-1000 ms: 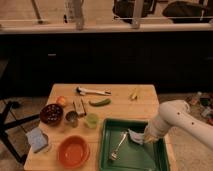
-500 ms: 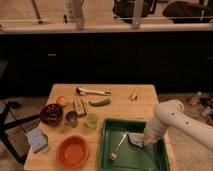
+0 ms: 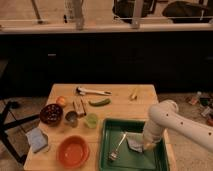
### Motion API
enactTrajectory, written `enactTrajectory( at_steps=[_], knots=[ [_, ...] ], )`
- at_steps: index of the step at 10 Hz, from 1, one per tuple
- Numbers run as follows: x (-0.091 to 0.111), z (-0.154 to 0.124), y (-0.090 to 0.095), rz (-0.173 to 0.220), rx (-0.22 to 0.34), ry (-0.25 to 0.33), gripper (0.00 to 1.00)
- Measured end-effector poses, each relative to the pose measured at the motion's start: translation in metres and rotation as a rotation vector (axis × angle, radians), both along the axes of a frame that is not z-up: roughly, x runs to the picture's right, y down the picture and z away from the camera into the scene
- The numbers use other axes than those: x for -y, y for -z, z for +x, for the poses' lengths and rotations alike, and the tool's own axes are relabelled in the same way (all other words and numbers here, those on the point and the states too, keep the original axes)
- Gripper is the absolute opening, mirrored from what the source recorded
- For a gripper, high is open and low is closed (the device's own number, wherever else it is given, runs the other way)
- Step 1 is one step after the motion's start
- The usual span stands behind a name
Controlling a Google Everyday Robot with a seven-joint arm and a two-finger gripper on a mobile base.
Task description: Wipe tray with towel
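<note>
Inside the tray [image 3: 107, 150], the pincer [image 3: 146, 146] on the towel [image 3: 134, 142] has a fork [image 3: 117, 146] just left, open floor beyond.

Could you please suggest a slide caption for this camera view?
Robot hand presses the towel inside the green tray, beside a fork.

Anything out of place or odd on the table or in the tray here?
One thing: a fork lies inside the tray, beside the towel that the gripper presses down, so it sits in the wiping path. Nothing looks spilled or damaged.
</note>
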State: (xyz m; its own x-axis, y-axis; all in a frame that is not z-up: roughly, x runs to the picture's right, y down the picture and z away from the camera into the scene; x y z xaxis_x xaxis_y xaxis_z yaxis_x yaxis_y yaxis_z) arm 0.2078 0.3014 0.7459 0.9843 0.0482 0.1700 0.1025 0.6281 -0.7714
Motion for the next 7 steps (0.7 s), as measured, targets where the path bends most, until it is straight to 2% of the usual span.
enactTrajectory(
  at_steps=[3, 7],
  knots=[
    [-0.017, -0.001, 0.010, -0.062, -0.010, 0.035, 0.00],
    [-0.012, 0.033, 0.008, -0.078, -0.091, 0.050, 0.00]
  ],
)
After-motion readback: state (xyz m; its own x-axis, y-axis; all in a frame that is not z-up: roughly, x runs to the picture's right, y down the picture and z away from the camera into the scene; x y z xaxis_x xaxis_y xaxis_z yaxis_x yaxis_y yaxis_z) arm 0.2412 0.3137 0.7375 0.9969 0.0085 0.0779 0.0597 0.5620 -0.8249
